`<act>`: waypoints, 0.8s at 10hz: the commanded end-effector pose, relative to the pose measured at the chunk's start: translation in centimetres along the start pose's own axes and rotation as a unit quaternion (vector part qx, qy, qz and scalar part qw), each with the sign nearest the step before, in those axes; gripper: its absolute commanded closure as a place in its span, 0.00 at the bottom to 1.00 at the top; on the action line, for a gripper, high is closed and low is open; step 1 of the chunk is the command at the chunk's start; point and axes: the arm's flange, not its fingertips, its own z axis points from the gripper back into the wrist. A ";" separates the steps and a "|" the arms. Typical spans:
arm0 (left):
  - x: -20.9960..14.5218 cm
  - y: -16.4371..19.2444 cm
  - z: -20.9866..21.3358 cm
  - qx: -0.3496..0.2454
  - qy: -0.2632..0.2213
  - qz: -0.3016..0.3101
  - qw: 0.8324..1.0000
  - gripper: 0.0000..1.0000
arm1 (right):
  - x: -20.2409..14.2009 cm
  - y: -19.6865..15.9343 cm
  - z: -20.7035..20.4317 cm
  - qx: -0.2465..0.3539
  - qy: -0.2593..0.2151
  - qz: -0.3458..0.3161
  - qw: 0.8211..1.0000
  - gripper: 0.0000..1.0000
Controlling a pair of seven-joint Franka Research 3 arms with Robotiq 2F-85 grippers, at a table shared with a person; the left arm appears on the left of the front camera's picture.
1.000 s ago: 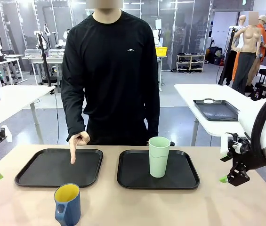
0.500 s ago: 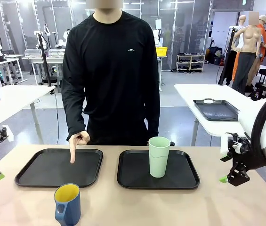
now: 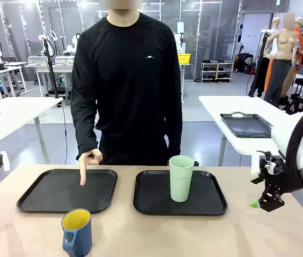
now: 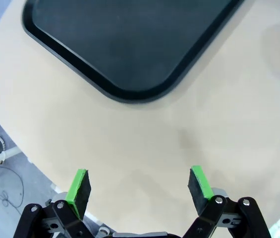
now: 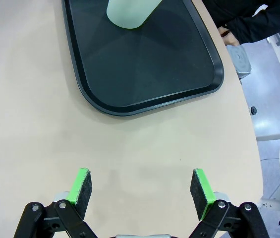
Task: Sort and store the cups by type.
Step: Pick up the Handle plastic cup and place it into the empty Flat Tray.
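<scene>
The left end effector (image 4: 139,184) hangs with fingers apart beside the left tray (image 3: 33,201), where a person's hand (image 3: 89,160) points. A clumsy reach could knock the blue mug (image 3: 76,233) off the tabletop's (image 3: 140,230) near edge. The tall tumbler (image 3: 181,178) on the right tray (image 3: 215,201) looks easy to tip. The right end effector (image 5: 142,186) hangs with fingers apart too.

Tall pale mint-green plastic tumbler (image 3: 181,179) looks matt and smooth, the short dark blue handled mug (image 3: 78,238) has a slight glazed shine. Left black plastic tray (image 3: 49,195) and right black plastic tray (image 3: 154,195) are smooth with a soft sheen, beige tabletop (image 3: 205,235) looks like matt laminate
</scene>
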 end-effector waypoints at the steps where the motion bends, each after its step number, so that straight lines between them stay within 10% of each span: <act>1: -3.7 -4.8 -1.6 0.001 0.002 -0.032 0.999 0.00 | 0.0 0.0 -0.2 -0.006 0.002 -0.003 1.000 0.00; 8: -9.3 -11.0 -2.4 -0.096 -0.084 -0.154 0.980 0.00 | 0.0 0.0 -0.2 -0.006 0.002 -0.003 1.000 0.00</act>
